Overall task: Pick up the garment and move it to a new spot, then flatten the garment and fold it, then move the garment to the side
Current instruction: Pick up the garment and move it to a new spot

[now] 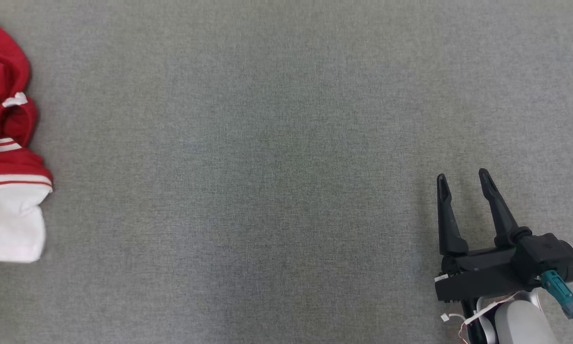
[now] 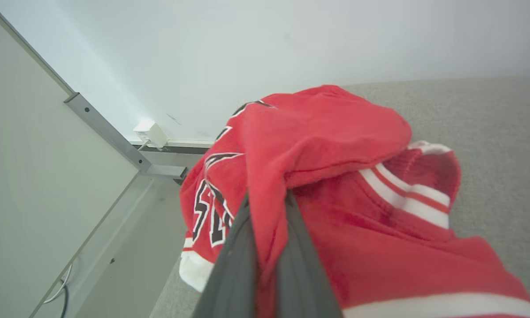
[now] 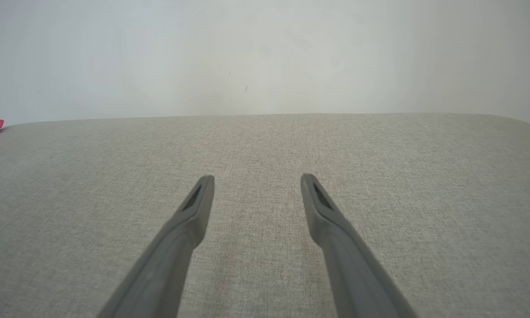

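Left claw [image 2: 268, 199] is clamped on a fold of the red garment [image 2: 335, 132] mid-frame; right claw [image 1: 462, 175] sits spread wide, lower right.

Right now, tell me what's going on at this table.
The robot is at the pick-up step. Its left gripper is shut on a fold of the red and white garment, which lies bunched up at the left edge of the grey fabric surface. The right gripper hovers open over bare fabric on the right, holding nothing and well apart from the garment. Nothing is flattened or folded yet.
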{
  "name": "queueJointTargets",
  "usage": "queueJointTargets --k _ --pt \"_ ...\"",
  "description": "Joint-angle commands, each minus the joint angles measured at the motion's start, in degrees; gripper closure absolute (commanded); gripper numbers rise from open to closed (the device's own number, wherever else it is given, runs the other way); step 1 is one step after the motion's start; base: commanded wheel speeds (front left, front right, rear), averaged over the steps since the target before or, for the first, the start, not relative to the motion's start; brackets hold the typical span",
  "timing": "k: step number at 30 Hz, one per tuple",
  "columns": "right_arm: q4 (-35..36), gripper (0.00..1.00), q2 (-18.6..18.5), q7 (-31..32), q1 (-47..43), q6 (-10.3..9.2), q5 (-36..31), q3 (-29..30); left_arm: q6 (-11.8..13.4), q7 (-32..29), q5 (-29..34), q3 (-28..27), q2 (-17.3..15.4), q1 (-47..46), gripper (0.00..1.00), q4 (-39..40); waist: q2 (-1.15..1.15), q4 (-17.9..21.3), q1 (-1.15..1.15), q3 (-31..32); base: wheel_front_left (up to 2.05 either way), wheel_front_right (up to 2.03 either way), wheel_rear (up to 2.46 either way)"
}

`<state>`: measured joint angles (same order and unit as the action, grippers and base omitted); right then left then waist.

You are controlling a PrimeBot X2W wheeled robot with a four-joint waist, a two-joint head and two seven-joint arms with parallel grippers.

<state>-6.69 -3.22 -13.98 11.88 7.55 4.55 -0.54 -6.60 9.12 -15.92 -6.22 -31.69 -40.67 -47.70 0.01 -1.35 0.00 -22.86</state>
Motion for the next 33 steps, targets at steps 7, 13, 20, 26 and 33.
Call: queueJointTargets --k 7,13,20,26,33 --pt "-2.11 0.00 0.19 -0.76 -0.79 -0.12 1.56 -0.76 -0.31 4.24 1.67 1.98 -2.05 -5.06 1.00 3.27 -0.01 0.00 0.00 5.06 0.00 0.00 0.00" --pt "-4.35 0.00 0.30 -1.20 -1.71 -0.12 3.25 -0.97 -0.59 4.91 2.82 5.01 -2.15 -11.13 1.00 10.52 -0.01 1.01 0.00 9.46 0.00 0.00 0.00" --pt "-5.52 0.00 0.34 -1.16 -2.93 -0.12 5.66 -1.17 -0.90 0.02 3.35 11.39 1.06 -20.10 1.00 21.81 -0.01 3.71 0.00 12.80 0.00 0.00 0.00" --pt "-5.36 0.00 0.34 -1.17 -3.98 -0.12 8.17 -1.98 -0.79 -5.26 1.82 18.59 5.60 -25.99 1.00 30.20 -0.01 9.02 0.00 14.36 0.00 0.00 0.00" --pt "-5.58 0.00 0.35 -1.18 -4.52 -0.12 8.91 -1.78 -0.80 -7.11 -0.22 23.72 11.61 -27.95 1.00 32.59 -0.01 14.72 0.00 14.95 0.00 0.00 0.00"
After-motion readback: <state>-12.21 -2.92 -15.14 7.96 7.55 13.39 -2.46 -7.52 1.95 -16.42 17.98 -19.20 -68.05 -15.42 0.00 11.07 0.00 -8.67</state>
